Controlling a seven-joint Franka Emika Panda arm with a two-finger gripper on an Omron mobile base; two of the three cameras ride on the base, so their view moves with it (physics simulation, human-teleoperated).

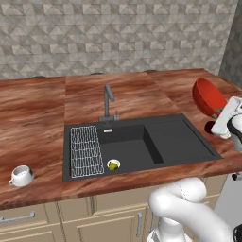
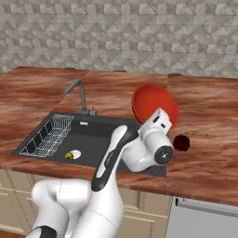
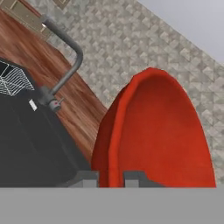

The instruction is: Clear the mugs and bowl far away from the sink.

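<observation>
My gripper (image 3: pixel 111 178) is shut on the rim of the bright red bowl (image 3: pixel 155 135), which hangs tilted on edge in the air. The bowl (image 1: pixel 208 97) is held up over the counter just right of the black sink (image 1: pixel 137 146). Seen from the right base, the bowl (image 2: pixel 151 104) is above the sink's right end (image 2: pixel 100 132). The dark maroon mug (image 2: pixel 181 142) stands on the counter right of the sink, below the bowl; it peeks out beside my hand (image 1: pixel 210 126). The white mug (image 1: pixel 21 176) sits on the counter far left of the sink, near the front edge.
A slim grey faucet (image 1: pixel 108 101) rises behind the basin. A wire rack (image 1: pixel 86 150) lies in the sink's left part, a round drain (image 1: pixel 113 164) beside it. The wood counter (image 1: pixel 33 123) ends at the front edge; a tiled wall (image 1: pixel 118 33) stands behind.
</observation>
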